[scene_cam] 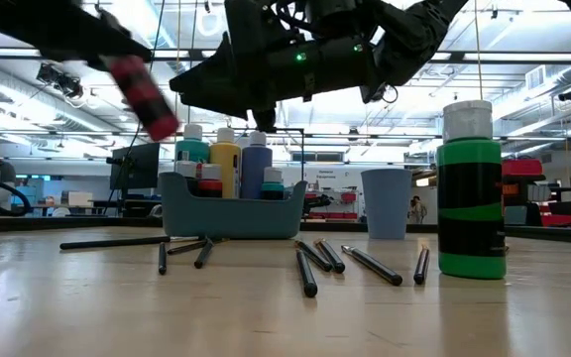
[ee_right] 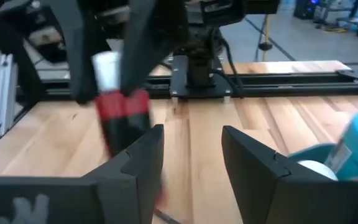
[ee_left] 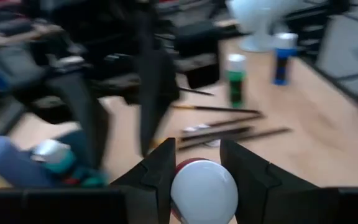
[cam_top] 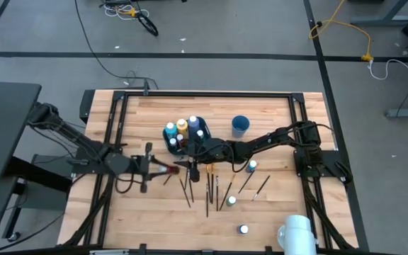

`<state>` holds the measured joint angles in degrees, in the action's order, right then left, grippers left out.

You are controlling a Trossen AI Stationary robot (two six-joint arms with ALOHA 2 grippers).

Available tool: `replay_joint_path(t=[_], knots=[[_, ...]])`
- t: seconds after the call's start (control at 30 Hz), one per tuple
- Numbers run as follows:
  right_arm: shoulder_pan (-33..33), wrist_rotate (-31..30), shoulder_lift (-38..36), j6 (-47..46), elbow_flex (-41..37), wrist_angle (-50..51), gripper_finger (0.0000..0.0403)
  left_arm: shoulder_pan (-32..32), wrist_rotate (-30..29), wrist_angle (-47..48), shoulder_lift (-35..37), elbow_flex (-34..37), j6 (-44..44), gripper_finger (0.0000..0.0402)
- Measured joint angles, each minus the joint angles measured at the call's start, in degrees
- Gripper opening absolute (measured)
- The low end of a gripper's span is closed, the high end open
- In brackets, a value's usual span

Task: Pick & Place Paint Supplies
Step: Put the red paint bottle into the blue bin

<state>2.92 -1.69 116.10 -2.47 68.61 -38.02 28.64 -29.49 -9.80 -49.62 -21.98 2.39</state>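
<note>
My left gripper (cam_top: 159, 169) is shut on a red paint bottle (cam_top: 167, 170) with a white cap, held above the table near its middle. My right gripper (cam_top: 192, 161) is open just right of it, pointing toward the table's left; in the right wrist view the red bottle (ee_right: 122, 109) hangs in front of its spread fingers. Several thin dark brushes (cam_top: 209, 190) lie flat on the wood near the front. A teal bin (scene_cam: 231, 210) behind them holds several white-capped bottles standing upright. A green bottle (scene_cam: 471, 193) stands on the table. My left gripper pinches the red bottle between its two fingers, just below the white cap (ee_left: 204, 190), on the upper body (ee_right: 114, 102). The fingers (ee_right: 143, 43) come in nearly level from the left, roughly along the bottle. The bottle is lifted clear (scene_cam: 147, 96), tilted, cap end toward the wrist.
A blue cup (cam_top: 240, 126) stands right of the bin. A blue bottle (cam_top: 251, 166) and another small bottle (cam_top: 243, 229) stand on the right half. A white object (cam_top: 296, 234) sits at the near right corner. Black rails (cam_top: 211, 94) frame the table. People show in the room beyond.
</note>
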Motion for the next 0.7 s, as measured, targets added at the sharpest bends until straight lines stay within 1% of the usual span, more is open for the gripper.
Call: replay_joint_path(t=[0.03, 0.1, 0.2, 0.27, 0.37, 0.47, 0.53, 0.7], knots=[[-0.07, -0.54, -0.11, -0.09, 0.00, 0.59, 0.0165, -1.74, -0.27, -1.12, -0.89, 0.00, 0.70, 0.0120], [-0.66, -1.25, -1.50, 0.95, -0.01, 5.59, 0.0165, -5.53, -1.02, -2.88, -2.93, 0.02, 1.02, 0.0120], [-1.83, -1.53, -5.78, 3.69, 0.01, 18.14, 0.0165, -10.88, -2.91, -4.93, -5.00, 0.00, 2.14, 0.0123], [-2.14, -3.49, -9.10, 4.18, -0.01, 27.60, 0.0165, -14.00, -1.60, -4.89, -6.12, -0.02, 2.14, 0.0127], [-2.44, -7.98, -13.77, 3.24, -0.01, 38.05, 0.0165, -18.24, 1.96, -4.66, -8.50, -0.02, -1.55, 0.0123], [-2.62, -11.27, -16.99, 3.57, -0.01, 43.76, 0.0165, -21.71, 5.36, -4.51, -10.55, -0.02, -3.77, 0.0120], [-2.53, -11.38, -18.33, 3.36, -0.01, 44.92, 0.0165, -23.00, 7.90, -4.69, -11.95, -0.02, -4.97, 0.0120], [-2.45, -11.16, -19.61, 4.53, -0.01, 44.63, 0.0165, -25.27, 9.22, -3.31, -14.77, -0.05, -6.37, 0.0131]])
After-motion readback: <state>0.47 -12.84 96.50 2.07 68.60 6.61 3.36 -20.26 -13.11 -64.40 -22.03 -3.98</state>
